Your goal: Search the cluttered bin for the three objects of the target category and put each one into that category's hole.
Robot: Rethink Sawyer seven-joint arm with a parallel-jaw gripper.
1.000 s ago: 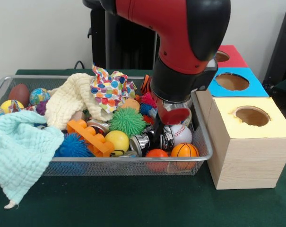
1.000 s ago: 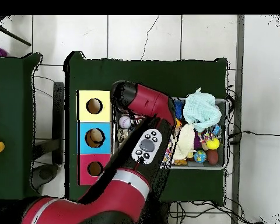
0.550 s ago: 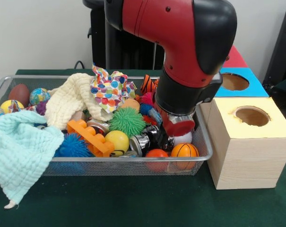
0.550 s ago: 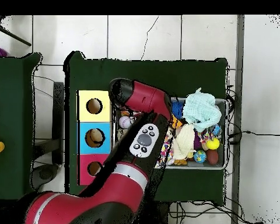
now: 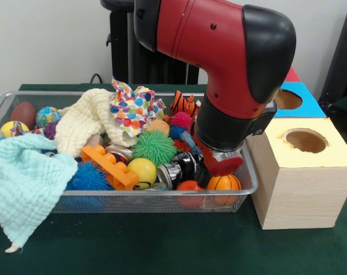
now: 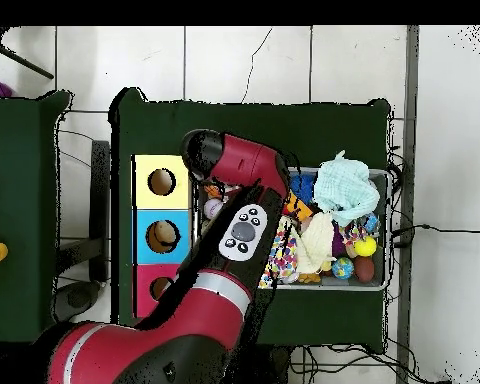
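The wire bin (image 5: 246, 172) is packed with toys and cloths. At its right end lie a small basketball (image 5: 223, 182) and an orange ball (image 5: 190, 186). My gripper (image 5: 221, 165) hangs low over that end, just above the basketball; its red end piece shows, and its black fingers reach down between the two balls. A yellow ball (image 5: 142, 170), a green spiky ball (image 5: 154, 146) and a tiger-striped soft toy lie further in. In the overhead view the arm (image 6: 234, 165) covers the bin's end nearest the boxes, and a pale ball (image 6: 214, 208) shows beside it.
Right of the bin stands a row of boxes with round holes: yellow (image 5: 305, 140), blue (image 5: 288, 98), red (image 5: 292, 74). An orange brick (image 5: 110, 166), a blue spiky ball (image 5: 88, 177), a brown football (image 5: 23, 113) and several cloths (image 5: 24, 183) fill the bin's left.
The arm has come down a little, still over the bin's right end. The white baseball seen a second ago is now hidden behind the gripper.
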